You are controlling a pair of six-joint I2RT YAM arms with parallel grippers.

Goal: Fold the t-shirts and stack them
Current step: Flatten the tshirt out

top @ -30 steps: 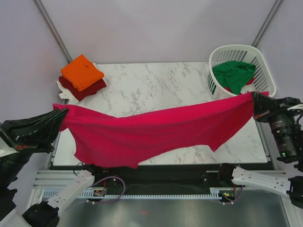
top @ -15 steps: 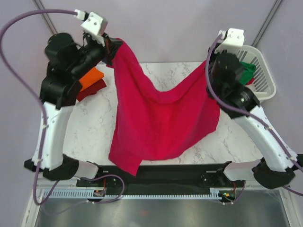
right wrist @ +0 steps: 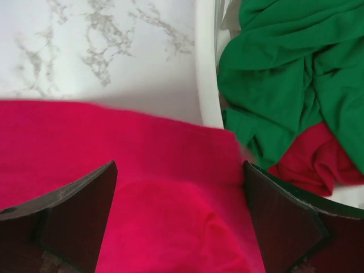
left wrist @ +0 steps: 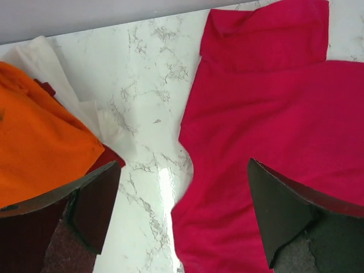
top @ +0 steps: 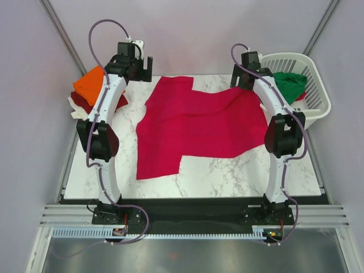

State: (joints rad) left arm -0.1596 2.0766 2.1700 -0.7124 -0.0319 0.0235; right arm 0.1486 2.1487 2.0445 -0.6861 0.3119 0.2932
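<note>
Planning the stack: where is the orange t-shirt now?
In the top view, the orange t-shirt tops the folded pile at the far left corner of the table, left of the crimson t-shirt.

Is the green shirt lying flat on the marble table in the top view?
No, the green shirt sits crumpled inside the white basket, not on the marble surface.

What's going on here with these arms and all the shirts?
Two robot arms are folding t-shirts. A red shirt lies spread out on the table. The left hand and right hand hover over its far corners, both open and holding nothing. A folded pile with an orange shirt on top sits at the far left, and a green shirt waits in the basket at the far right.
</note>
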